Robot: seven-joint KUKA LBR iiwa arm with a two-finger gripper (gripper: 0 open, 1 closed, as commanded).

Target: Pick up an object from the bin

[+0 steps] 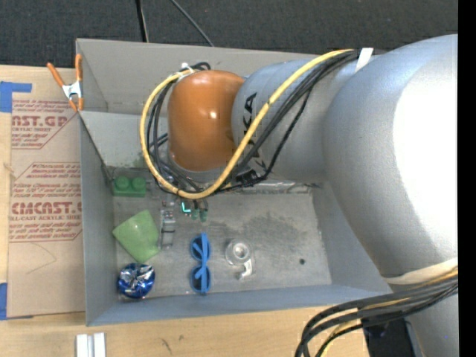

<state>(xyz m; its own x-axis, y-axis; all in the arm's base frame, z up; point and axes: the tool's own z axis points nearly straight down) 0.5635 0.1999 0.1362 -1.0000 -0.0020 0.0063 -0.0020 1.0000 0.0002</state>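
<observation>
My gripper (168,229) hangs under the orange wrist cover, low over the left middle of the bin floor. Its tip stands right beside a pale green cup-like thing (138,235) that lies tilted to its left; whether they touch I cannot tell. A blue toy pair of glasses (200,262) lies just below and to the right of the gripper. A small clear plastic piece (239,255) rests further right. Nothing shows held in the gripper.
A dark green studded block (129,185) sits against the bin's back-left slope. A shiny blue and silver ball (135,280) lies in the front left corner. The thick arm and its cables cover the bin's right and back.
</observation>
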